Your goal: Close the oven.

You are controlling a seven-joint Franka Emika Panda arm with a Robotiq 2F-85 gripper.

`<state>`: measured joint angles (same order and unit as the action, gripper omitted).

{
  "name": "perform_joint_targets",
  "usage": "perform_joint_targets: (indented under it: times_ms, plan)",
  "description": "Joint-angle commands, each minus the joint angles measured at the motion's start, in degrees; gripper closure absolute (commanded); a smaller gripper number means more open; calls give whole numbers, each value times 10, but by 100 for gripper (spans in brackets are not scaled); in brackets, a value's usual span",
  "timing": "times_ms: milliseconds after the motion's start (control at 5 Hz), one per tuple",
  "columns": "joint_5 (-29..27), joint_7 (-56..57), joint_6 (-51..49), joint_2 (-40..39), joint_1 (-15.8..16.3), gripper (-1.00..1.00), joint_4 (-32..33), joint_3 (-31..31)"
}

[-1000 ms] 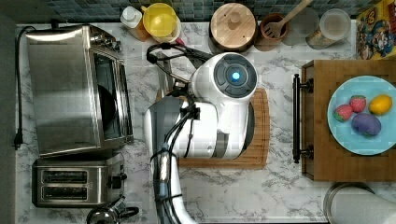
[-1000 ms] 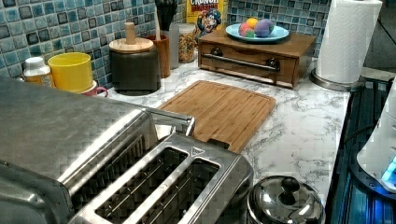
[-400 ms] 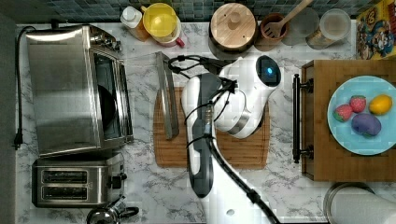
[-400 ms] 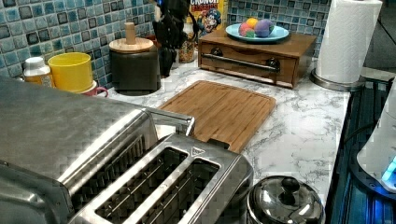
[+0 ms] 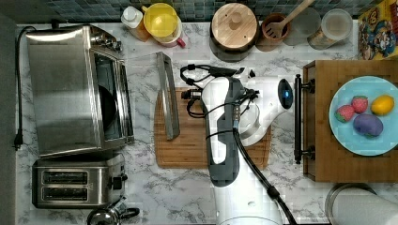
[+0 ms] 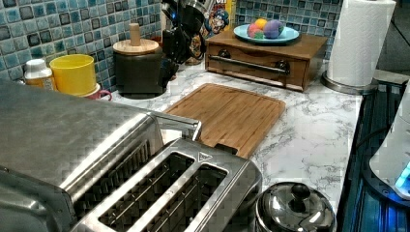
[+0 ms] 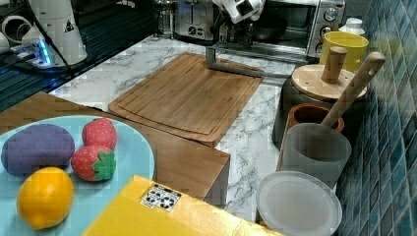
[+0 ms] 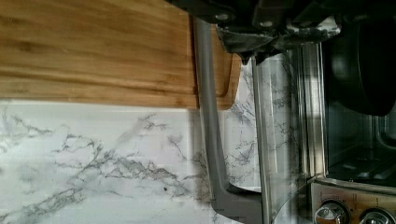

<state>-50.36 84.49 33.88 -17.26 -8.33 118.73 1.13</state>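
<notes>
Oven (image 5: 70,89) door (image 8: 280,135) hangs fully open (handle (image 5: 168,96) untouched), closing all ahead; gripper (image 7: 235,30) near, its fingers nearly closed.

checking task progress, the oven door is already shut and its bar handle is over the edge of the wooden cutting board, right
Not quite: the oven door is open, folded down flat. The top view shows its bar handle lying over the edge of the wooden cutting board, as you said.

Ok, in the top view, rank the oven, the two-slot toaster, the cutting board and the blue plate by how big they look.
1. Oven
2. Cutting board, partly under the arm
3. Two-slot toaster
4. Blue plate, cut off at the edge, so its place is unsure
</notes>
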Motion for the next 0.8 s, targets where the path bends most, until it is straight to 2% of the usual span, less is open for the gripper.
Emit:
perform_joint_targets:
  times_ms: [200,400,800]
  plan:
    - [-56,81,65,-82,-8,100,-59,37]
    - [-83,92,65,-101,0,100,-70,41]
    - [-148,110,26,-94,-30,100,-89,68]
